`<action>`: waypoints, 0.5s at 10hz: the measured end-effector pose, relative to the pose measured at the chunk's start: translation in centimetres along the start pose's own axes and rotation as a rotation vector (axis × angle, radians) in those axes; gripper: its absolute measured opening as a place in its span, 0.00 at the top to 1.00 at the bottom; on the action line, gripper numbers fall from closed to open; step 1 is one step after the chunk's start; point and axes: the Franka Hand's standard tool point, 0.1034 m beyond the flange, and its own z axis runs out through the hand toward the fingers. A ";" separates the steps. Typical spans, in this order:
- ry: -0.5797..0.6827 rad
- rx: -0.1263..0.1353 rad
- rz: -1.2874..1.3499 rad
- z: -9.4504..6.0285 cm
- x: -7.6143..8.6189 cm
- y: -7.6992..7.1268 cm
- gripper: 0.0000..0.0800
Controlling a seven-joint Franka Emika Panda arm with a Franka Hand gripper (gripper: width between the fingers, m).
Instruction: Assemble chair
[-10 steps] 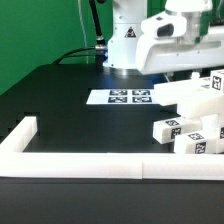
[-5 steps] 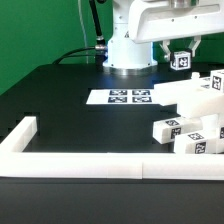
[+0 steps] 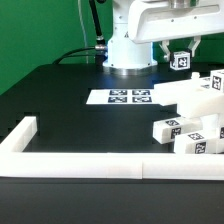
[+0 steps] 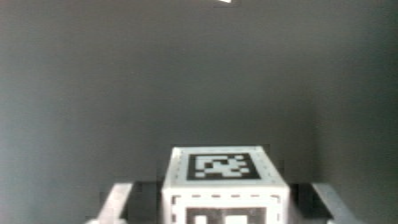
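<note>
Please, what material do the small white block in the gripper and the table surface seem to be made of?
The white block, held in the gripper, looks like matte plastic: plain white faces, crisp square edges, a black-and-white tag. The table looks like a dark, smooth, slightly glossy surface with soft reflections; whether it is a sheet or painted board is unclear.

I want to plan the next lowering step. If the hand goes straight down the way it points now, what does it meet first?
The hand holds a small tagged chair part above the black table. Straight down, the wrist view shows only bare dark table past the part, so the table would probably come first. Depth is unclear; the chair parts may lie close.
</note>
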 end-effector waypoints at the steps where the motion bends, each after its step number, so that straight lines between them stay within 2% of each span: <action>1: 0.014 0.001 0.004 -1.3 1.2 0.4 0.64; 3: -0.003 0.013 0.007 -3.4 2.5 0.6 0.64; 4: -0.006 0.014 0.007 -3.9 3.1 0.7 0.64; 5: -0.004 0.012 0.007 -3.5 2.9 0.7 0.64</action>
